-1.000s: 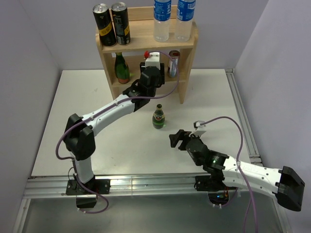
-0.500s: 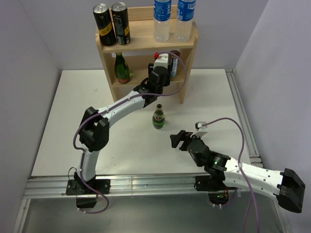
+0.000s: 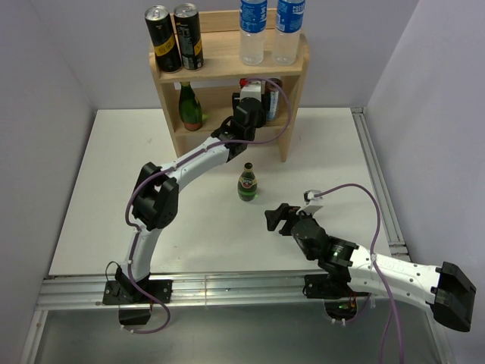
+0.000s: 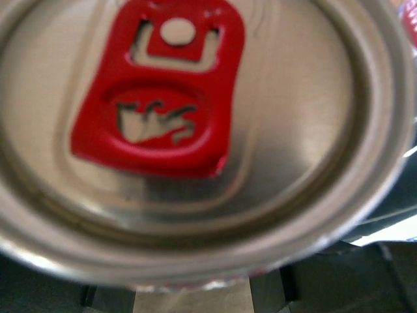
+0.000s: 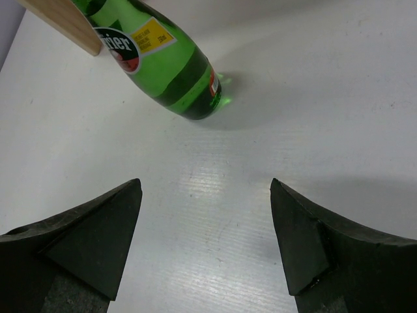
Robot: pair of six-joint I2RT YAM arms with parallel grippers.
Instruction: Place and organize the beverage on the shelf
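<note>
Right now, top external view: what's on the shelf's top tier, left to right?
left black can → right black can → left water bottle → right water bottle

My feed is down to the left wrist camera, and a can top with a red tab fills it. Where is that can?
Observer: The can is in the shelf's middle tier, right side, at the tip of the left arm.
Operator: What's on the table?
Observer: One green bottle, upright on the table in front of the shelf.
Operator: And the right pincer?
Observer: The right pincer is open, low over the table, aimed at that bottle but apart from it.
</note>
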